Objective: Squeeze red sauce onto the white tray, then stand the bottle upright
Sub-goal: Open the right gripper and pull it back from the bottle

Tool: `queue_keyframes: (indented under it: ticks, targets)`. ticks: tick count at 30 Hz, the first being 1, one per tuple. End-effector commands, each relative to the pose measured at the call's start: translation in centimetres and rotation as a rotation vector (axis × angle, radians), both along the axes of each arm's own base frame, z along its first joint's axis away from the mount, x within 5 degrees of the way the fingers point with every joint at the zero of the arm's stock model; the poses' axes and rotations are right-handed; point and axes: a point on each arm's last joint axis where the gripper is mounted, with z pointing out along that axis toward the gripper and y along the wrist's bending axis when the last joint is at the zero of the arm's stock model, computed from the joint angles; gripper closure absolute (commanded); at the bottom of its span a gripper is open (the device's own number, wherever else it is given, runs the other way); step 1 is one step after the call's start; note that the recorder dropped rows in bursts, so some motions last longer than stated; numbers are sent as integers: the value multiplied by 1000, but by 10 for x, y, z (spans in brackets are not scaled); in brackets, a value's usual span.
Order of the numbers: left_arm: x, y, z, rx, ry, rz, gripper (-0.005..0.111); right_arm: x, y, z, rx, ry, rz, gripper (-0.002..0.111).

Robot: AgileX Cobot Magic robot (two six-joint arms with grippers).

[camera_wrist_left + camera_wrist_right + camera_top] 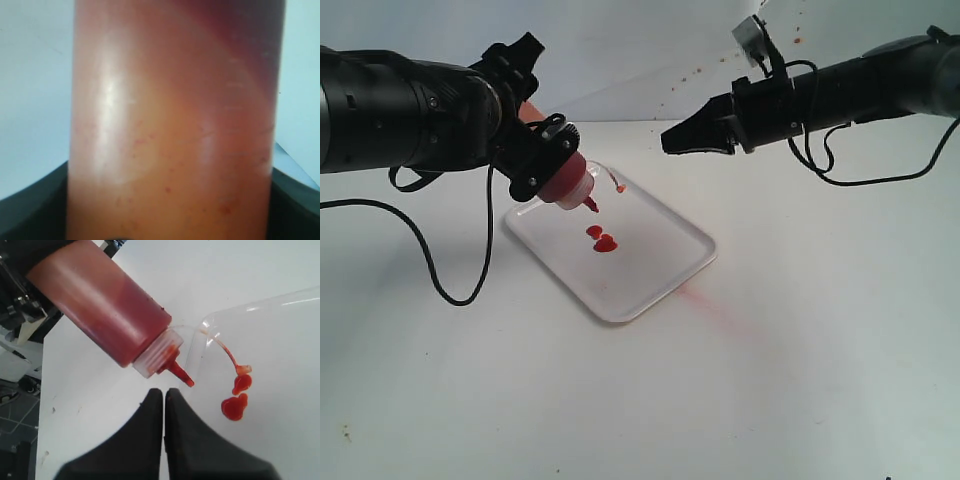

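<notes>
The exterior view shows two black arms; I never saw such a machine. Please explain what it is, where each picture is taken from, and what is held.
It is a two-armed robot. The exterior view sees the whole scene; the other two come from a camera on each wrist. On the table lies a white tray with red sauce. The left arm holds the bottle tilted in its jaws, nozzle down over the tray; its wrist camera sees the bottle close up. The right arm has its jaws shut, empty.

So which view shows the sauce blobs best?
The right wrist view: the red sauce lies close and sharp on the white tray. The exterior view shows it smaller; the left wrist view shows only the bottle.
</notes>
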Motion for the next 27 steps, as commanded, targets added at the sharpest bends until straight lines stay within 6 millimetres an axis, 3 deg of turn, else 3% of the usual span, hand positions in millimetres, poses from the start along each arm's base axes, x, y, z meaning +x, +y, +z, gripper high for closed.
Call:
queue_keyframes:
  ticks: [1, 7, 16, 18, 27]
  targets:
    - [-1, -2, 10, -12, -34, -16, 107, -14, -3, 7, -9, -121, 63, 108]
    - [-1, -2, 9, -29, -25, -5, 107, -46, -9, 41, 42, -321, 27, 108]
    - [-1, -2, 9, -37, -20, 0, 107, -100, -26, 44, -434, -603, -395, 108]
    - [-1, -3, 9, -39, -20, -4, 107, -115, -27, 42, -521, -675, -374, 108]
    - [-3, -2, 6, -88, 7, 28, 107, -148, -26, 37, -438, -578, -364, 108]
